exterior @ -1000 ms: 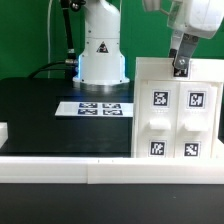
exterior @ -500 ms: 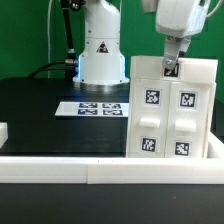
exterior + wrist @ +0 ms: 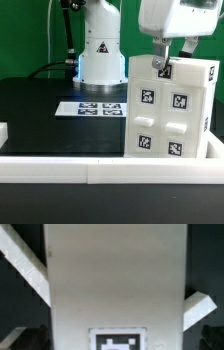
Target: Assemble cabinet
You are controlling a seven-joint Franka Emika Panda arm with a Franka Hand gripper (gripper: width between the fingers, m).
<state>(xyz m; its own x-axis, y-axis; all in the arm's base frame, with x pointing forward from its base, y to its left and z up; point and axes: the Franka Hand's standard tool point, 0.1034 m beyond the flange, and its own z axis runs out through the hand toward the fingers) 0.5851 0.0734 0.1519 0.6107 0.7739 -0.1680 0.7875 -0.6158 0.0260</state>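
The cabinet (image 3: 172, 110) is a big white box with recessed panels and several square tags. It stands upright at the exterior view's right, slightly turned, with its base behind the white front rail. My gripper (image 3: 161, 66) comes down from above and is open around the cabinet's top edge near its middle. In the wrist view the cabinet's white top (image 3: 115, 280) fills the middle, with one tag (image 3: 118, 340) low down. My gripper (image 3: 118, 336) straddles that top, with a dark finger on each side.
The marker board (image 3: 95, 107) lies on the black table mat (image 3: 45, 115) in front of the arm's white base (image 3: 100, 55). A white rail (image 3: 60, 166) runs along the front. A small white block (image 3: 3, 130) sits at the exterior view's left edge.
My gripper has turned almost in place. The cabinet has shifted and turned with it, and its side face now shows on the right.
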